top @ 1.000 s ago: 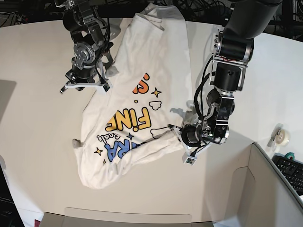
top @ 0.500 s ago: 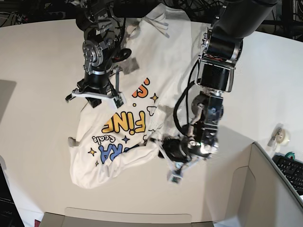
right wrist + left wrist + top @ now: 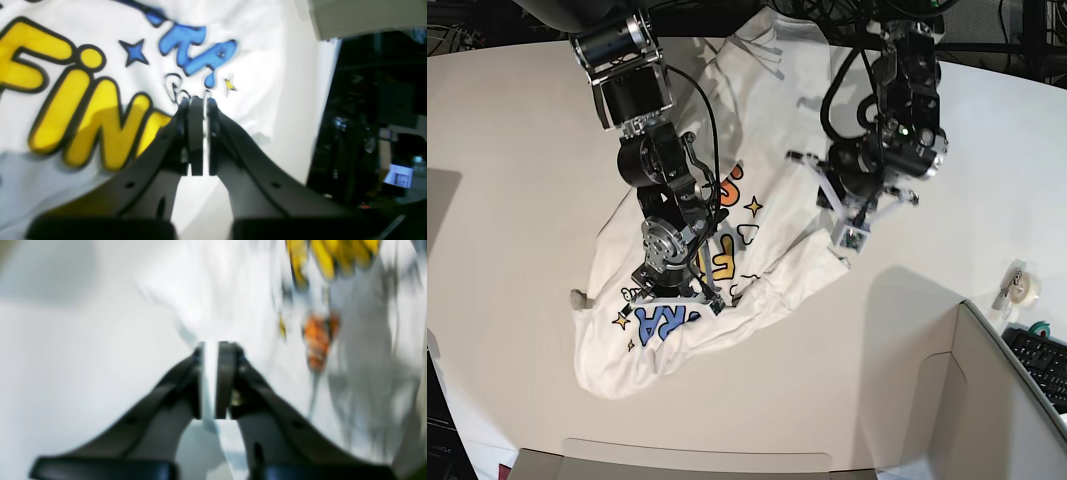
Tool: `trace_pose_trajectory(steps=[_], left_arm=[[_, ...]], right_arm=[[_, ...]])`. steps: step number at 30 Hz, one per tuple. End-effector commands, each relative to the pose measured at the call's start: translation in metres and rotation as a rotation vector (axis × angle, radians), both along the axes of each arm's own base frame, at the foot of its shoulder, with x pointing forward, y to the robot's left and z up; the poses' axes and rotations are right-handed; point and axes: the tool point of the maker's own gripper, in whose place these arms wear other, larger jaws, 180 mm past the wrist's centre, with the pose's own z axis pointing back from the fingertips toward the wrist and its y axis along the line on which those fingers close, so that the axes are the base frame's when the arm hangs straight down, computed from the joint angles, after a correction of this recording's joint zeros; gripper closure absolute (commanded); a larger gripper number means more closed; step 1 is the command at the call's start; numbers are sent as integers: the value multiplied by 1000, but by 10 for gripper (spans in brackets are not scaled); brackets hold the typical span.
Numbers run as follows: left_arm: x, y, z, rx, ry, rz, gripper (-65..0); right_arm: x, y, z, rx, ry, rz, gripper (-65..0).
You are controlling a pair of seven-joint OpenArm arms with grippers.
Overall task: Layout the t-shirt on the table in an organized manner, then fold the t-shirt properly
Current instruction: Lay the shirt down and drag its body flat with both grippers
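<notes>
The white t-shirt (image 3: pixel 767 120) lies crumpled and slanted on the off-white table (image 3: pixel 517 150), print side up. My right gripper (image 3: pixel 677 298) is shut, with its tips in the air above the print between the blue and yellow letters (image 3: pixel 198 101). Only a thin white sliver shows between its pads. My left gripper (image 3: pixel 822 205) is at the shirt's right flank. In the blurred left wrist view it (image 3: pixel 210 346) is closing, a strip of white showing between its pads, with the print (image 3: pixel 317 340) beyond.
A tape roll (image 3: pixel 1025 288) and a keyboard (image 3: pixel 1042 365) sit at the right edge. A grey-beige partition (image 3: pixel 987 400) stands at the near right. The table's edge and dark room (image 3: pixel 373 116) show to the right in the right wrist view.
My left arm swung from the shirt's near hem up to its right flank. My right arm moved from the left sleeve to above the print. The shirt's lower part shifted left.
</notes>
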Motion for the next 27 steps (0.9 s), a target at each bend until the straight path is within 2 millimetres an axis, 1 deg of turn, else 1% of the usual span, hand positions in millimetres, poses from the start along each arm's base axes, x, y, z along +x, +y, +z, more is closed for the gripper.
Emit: trace_pose_trajectory(steps=[1, 3, 4, 6, 8, 11, 13, 14, 17, 20, 23, 26, 27], left_arm=[[-6, -1, -1, -9, 3, -1, 0], [-21, -1, -12, -9, 46, -1, 0], [-28, -1, -18, -9, 66, -1, 0], [-37, -3, -24, -12, 91, -5, 0], [-44, -8, -29, -24, 112, -7, 0], [-48, -9, -32, -27, 124, -6, 0], [-49, -7, -37, -23, 144, -4, 0], [-50, -6, -40, -23, 152, -1, 0], [-53, -6, -50, -20, 187, 1, 0], [-53, -5, -63, -25, 204, 9, 0], [-55, 7, -85, 1, 245, 17, 0], [-46, 18, -95, 21, 247, 26, 0], [-45, 20, -97, 26, 247, 28, 0]], right_arm=[[19, -9, 21, -27, -58, -12, -24], [29, -8, 16, -31, -54, 17, -24], [31, -14, 9, -31, -40, 14, -24], [36, -34, -2, -11, -19, -16, -24], [37, -43, -17, 6, 12, -29, -24], [34, -67, -31, -17, 44, -53, -24], [29, -73, -35, -28, 57, -61, -23], [23, -78, -41, -36, 70, -67, -22], [10, -95, -48, -63, 76, -78, -22], [-7, -102, -55, -75, 80, -79, -22], [-27, -106, -60, -88, 95, -101, -22], [-46, -109, -63, -97, 113, -128, -23], [-49, -108, -63, -95, 110, -127, -23]])
